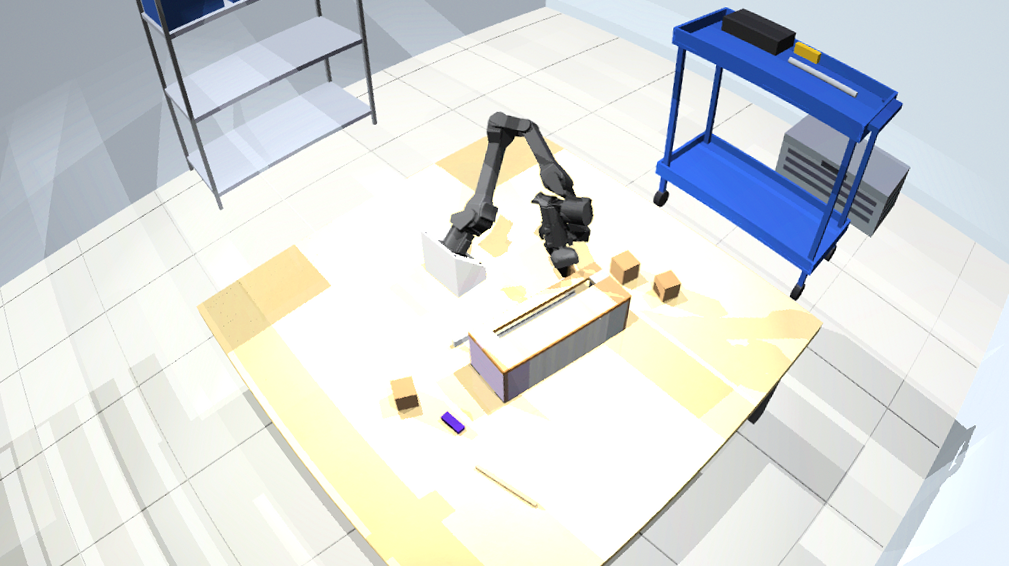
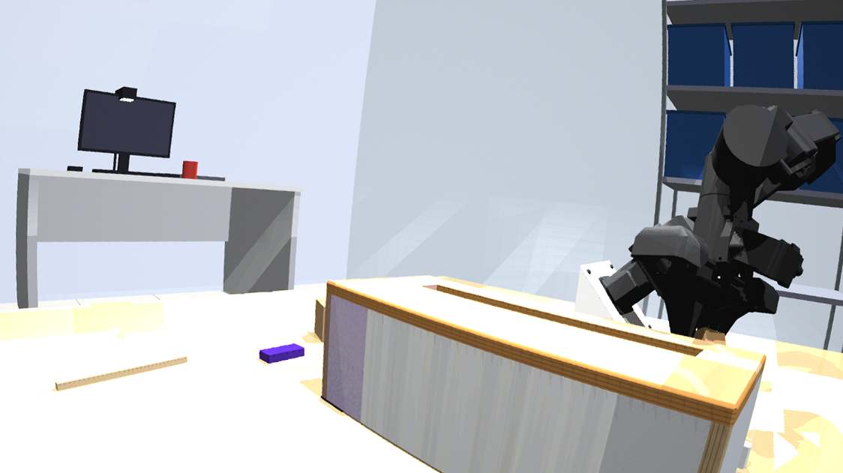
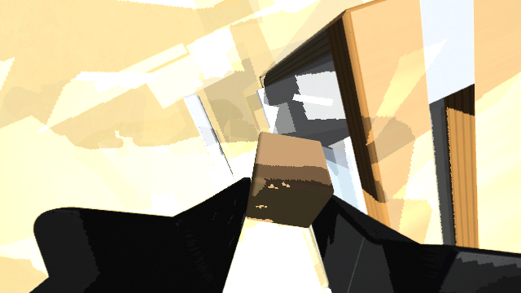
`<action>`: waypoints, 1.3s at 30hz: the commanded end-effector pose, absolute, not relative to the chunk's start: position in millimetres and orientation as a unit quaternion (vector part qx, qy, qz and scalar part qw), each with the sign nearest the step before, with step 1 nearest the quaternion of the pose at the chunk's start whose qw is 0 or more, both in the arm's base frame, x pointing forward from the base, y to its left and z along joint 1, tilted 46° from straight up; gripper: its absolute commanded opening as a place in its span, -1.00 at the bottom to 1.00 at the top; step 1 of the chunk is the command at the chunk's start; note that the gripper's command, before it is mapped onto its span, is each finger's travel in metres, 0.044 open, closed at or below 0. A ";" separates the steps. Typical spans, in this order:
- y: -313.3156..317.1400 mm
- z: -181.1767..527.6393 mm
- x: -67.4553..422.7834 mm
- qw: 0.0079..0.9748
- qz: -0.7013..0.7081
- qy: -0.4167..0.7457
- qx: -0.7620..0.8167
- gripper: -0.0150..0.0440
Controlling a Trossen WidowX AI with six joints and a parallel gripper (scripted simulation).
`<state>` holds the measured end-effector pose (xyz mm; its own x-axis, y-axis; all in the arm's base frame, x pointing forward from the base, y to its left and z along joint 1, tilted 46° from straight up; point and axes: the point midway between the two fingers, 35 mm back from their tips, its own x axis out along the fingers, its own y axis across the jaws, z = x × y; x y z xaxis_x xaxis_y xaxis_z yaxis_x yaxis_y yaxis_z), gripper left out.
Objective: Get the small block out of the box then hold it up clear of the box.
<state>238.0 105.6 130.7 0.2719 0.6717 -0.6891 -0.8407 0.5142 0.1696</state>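
Observation:
My gripper (image 1: 565, 266) (image 2: 707, 332) (image 3: 278, 187) is shut on a small tan block (image 3: 290, 171) (image 2: 711, 335), held between both black fingers. It hangs beside the long wooden box (image 1: 563, 340) (image 2: 524, 388) (image 3: 387, 81) near its far end, close to the box's end opening and low over the table. In the wrist view the block fills the gap between the fingertips, and the box's long side lies right behind it. The box stands upright with a long slot along its top.
Two tan cubes (image 1: 624, 267) (image 1: 665, 284) stand on the table beyond the box's far end. Another tan cube (image 1: 404, 393), a purple block (image 1: 452, 422) (image 2: 281, 352) and a thin wooden stick (image 1: 506, 487) (image 2: 119, 374) lie near the other end. The arm's white base (image 1: 452, 266) stands to the left.

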 end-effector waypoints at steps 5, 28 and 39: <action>97.5 130.6 235.9 0.792 0.413 0.448 0.040 -0.49; 77.0 134.0 229.5 0.661 0.173 0.588 0.433 -0.49; 67.7 137.5 226.9 0.531 0.043 0.608 0.589 -0.49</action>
